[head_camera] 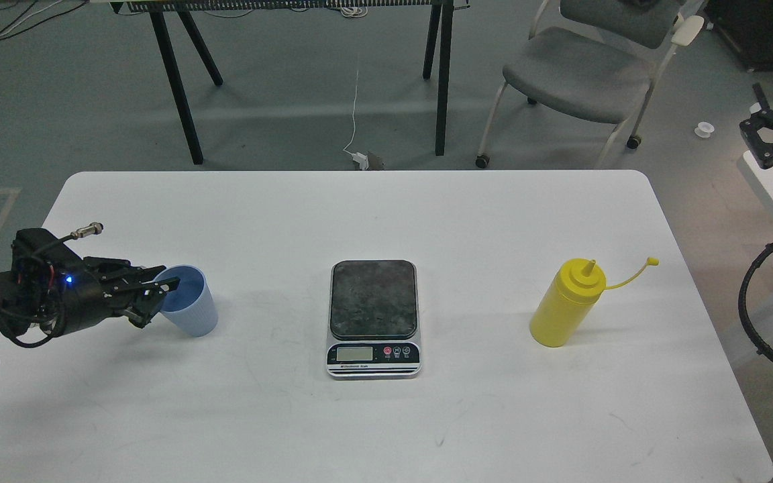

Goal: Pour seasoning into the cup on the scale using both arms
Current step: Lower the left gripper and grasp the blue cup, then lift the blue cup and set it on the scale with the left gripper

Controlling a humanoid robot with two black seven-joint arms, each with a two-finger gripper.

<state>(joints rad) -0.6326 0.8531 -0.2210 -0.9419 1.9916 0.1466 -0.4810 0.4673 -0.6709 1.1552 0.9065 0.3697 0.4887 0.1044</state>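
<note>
Left gripper (156,295) at the blue cup (188,300), fingers spread around its rim.

Cup's contents unclear; scale (374,317) mid-table (plate bare), yellow bottle (566,304) upright at right. Right gripper (764,137) off-table, state unclear. White table (359,208), grey floor.

On the table (427,221), the scale (374,315) sits between the cup (192,305) at left and the seasoning (566,305) at right.
</note>
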